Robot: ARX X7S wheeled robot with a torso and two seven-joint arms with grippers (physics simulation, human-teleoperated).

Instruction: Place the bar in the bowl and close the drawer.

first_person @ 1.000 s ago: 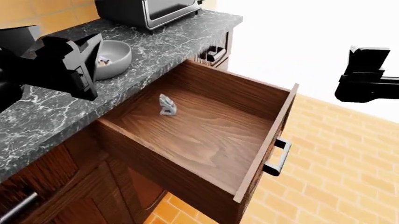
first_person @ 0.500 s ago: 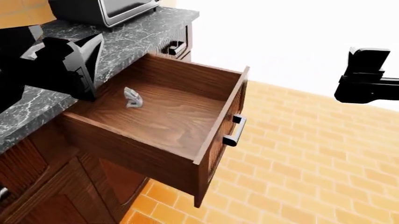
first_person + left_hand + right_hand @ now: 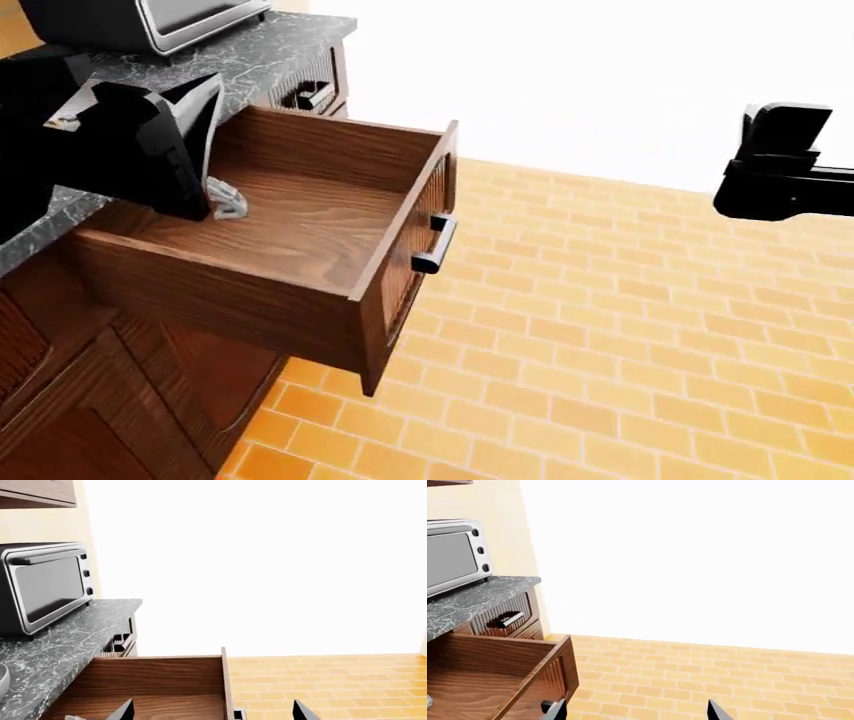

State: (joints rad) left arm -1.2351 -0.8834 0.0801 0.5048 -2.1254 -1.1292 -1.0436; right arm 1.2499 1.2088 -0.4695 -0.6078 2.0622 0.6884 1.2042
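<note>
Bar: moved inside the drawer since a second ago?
No. The bar lies on the same back-left patch of the drawer floor; only the view swung.

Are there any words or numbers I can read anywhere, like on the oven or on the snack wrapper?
No, none can be read.
The toaster oven: three round knobs, no readable marks beside them.
The bar: a crinkly silvery wrapper in the open drawer, partly hidden by the left arm; no print shows.
The drawer front, counter and brick floor: no signs or labels.

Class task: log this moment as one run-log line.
drawer: open | bar: inside drawer | left gripper: open, empty | right gripper: open, empty
</note>
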